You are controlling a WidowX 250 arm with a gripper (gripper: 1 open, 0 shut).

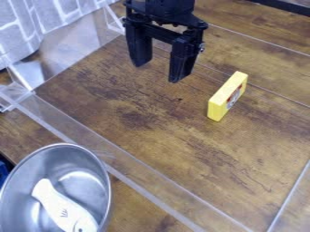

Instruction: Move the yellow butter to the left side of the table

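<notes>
The yellow butter (pixel 227 96) lies on the dark wood table (pixel 145 109) at the right of the view, a small yellow block with a red-and-white label on its right side, set at a slant. My black gripper (pixel 160 66) hangs above the table's far middle, to the left of the butter and apart from it. Its two fingers point down and stand open with nothing between them.
A round shiny metal bowl (pixel 85 177) sits at the lower left, outside the clear acrylic edging (pixel 121 159), with a white spoon-like object (pixel 54 201) inside it. White patterned cloth (pixel 36 27) hangs at the upper left.
</notes>
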